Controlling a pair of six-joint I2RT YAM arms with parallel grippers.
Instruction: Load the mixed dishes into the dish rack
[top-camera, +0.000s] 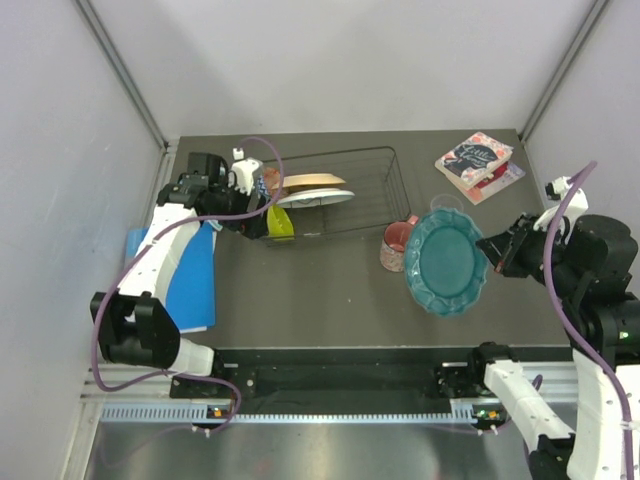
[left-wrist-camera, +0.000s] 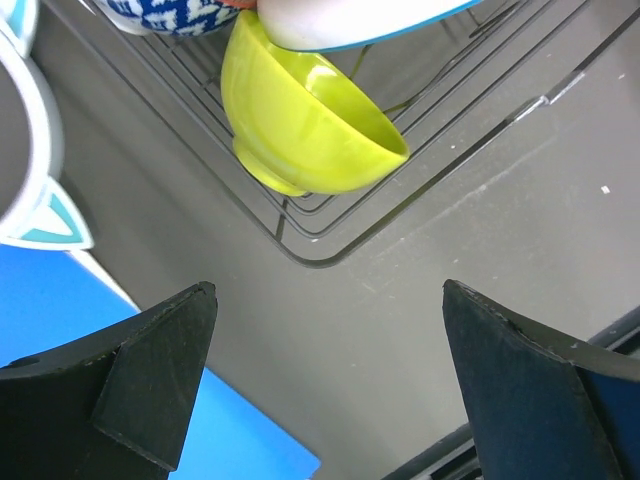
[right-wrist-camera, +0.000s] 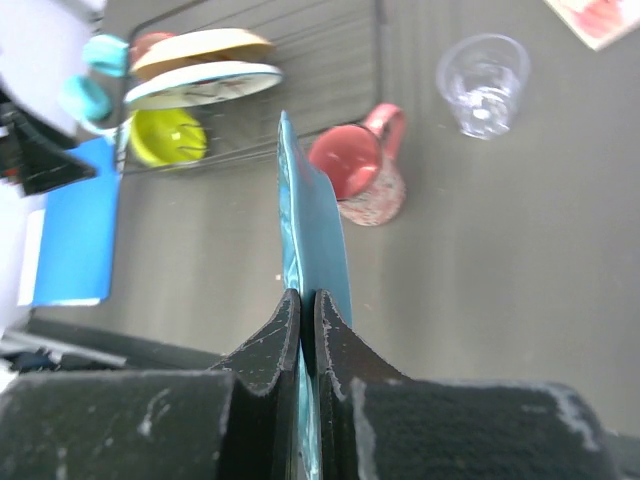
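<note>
My right gripper (right-wrist-camera: 308, 300) is shut on the rim of the teal scalloped plate (right-wrist-camera: 310, 220), holding it on edge above the table; from above, the plate (top-camera: 447, 262) faces the camera. The pink floral mug (top-camera: 398, 243) stands just left of it. In the black wire dish rack (top-camera: 375, 190) lean the cream plate (top-camera: 312, 182) and the white plate (top-camera: 315, 197). At its near left corner lies the yellow-green bowl (left-wrist-camera: 310, 130), tipped on its side, in front of a blue-patterned bowl (left-wrist-camera: 170, 12). My left gripper (left-wrist-camera: 330, 370) hangs open and empty, just left of that corner.
A blue folder (top-camera: 190, 280) lies left of the rack, with teal and white dishes (left-wrist-camera: 40, 200) beside it. A clear glass (right-wrist-camera: 483, 82) stands beyond the mug. Floral books (top-camera: 478, 160) sit at the back right corner. Grey walls close in three sides.
</note>
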